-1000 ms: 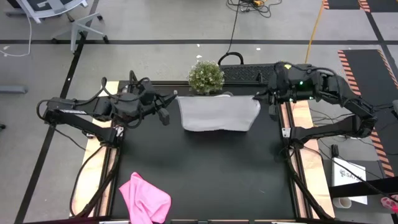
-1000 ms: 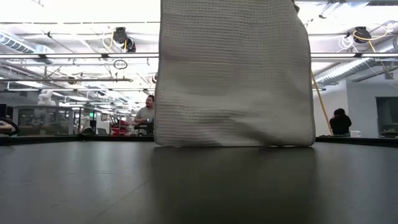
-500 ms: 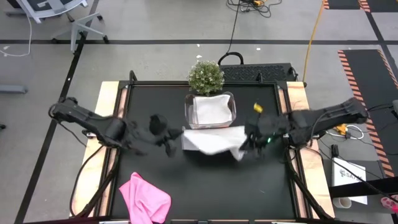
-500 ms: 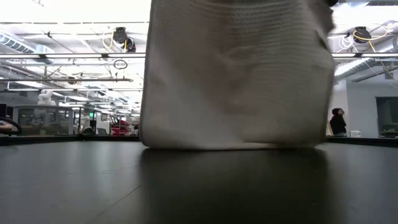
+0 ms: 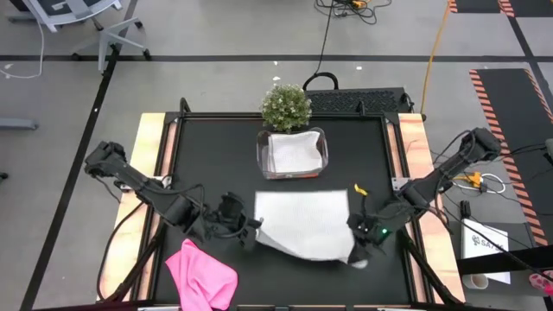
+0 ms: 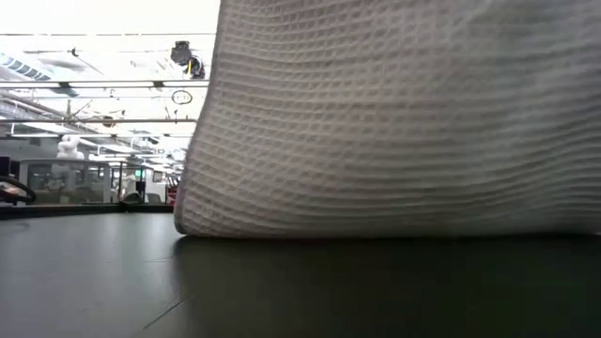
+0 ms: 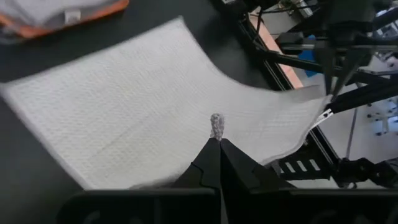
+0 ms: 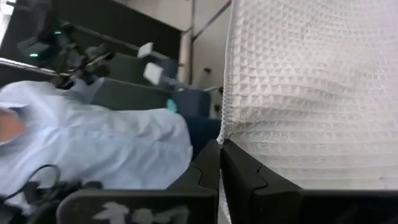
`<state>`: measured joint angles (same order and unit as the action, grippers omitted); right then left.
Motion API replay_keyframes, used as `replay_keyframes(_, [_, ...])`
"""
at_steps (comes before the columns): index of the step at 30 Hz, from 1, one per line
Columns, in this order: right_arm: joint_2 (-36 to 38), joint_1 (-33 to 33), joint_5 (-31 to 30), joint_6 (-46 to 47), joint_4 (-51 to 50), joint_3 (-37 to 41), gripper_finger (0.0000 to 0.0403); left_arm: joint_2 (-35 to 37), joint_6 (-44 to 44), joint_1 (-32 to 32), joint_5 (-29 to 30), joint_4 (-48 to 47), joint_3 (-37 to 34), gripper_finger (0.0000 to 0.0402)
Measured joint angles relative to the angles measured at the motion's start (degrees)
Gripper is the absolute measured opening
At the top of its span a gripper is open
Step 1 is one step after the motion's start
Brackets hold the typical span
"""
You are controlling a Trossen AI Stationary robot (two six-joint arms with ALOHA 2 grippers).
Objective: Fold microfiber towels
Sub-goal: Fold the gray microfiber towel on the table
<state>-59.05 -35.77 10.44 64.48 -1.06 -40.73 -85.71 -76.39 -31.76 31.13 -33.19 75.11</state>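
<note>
Now the grey towel (image 5: 302, 223) has come forward, spread flatter.

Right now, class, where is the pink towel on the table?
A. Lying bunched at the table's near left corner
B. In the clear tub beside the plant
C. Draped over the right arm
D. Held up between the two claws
A: in the high view the pink towel lies crumpled at the near left corner, apart from both claws, which grip the grey towel instead.
</note>
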Motion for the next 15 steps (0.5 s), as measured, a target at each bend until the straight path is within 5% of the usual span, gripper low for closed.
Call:
replay_keyframes(7, [0.02, -1.01, -5.37, -3.62, -3.33, -0.02, 0.0, -1.07, -2.02, -1.03, 2.46, -0.2, 0.0, 0.0])
replay_keyframes(15, [0.0, 0.9, -10.99, -6.83, -21.5, -0.02, 0.0, -5.69, -4.98, 1.11, 1.28, -5.75, 0.02, 0.0])
